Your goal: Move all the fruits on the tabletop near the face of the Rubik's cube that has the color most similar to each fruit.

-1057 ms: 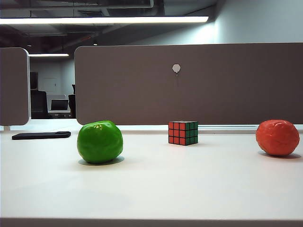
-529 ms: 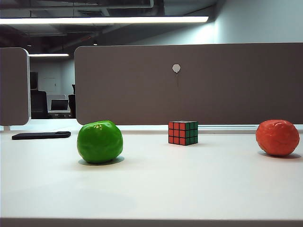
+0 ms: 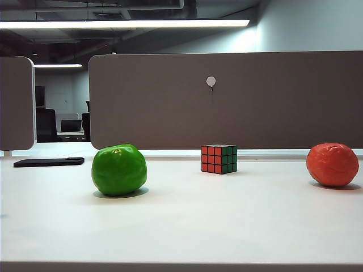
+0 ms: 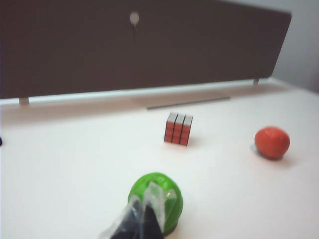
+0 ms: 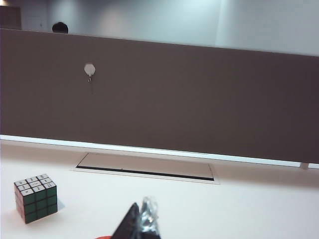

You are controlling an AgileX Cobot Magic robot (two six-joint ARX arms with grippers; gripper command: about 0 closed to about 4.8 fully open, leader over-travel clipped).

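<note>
White tabletop (image 3: 227, 226): green fruit (image 4: 155, 198) apparently just beyond clenched left tool (image 4: 142, 219); right tool (image 5: 141, 221) clenched.

A glossy green fruit (image 3: 119, 169), an orange-red fruit (image 3: 332, 164) and a black-gridded cube (image 3: 219, 158), red and green faced, are seen on the white bench (image 3: 187, 226).

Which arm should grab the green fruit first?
Left, probably. In the left wrist view the shut left gripper points straight at the green fruit. The right gripper, also shut, faces the partition with only the Rubik's cube off to one side; it sits nearer the orange-red fruit.
</note>
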